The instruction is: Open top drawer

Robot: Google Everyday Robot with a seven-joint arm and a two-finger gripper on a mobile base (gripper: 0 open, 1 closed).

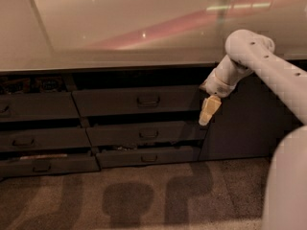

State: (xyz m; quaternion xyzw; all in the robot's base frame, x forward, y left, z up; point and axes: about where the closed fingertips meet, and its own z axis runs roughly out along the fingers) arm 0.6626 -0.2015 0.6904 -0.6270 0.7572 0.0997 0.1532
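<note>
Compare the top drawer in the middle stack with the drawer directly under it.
The top drawer has the wider, taller-looking front; the drawer under it is narrower and shallower. The top drawer's left edge starts further left than the lower one's. The pincer hangs by the top drawer's right end, above the lower drawer's right corner. Both are dark grey, each with a small loop handle at centre.

- The pincer [209,110] hangs before the right end of the top drawer [139,101], hiding its corner.
- The arm [278,75] runs off the right edge.
- The left drawers [33,107] are cut by the left edge.
</note>
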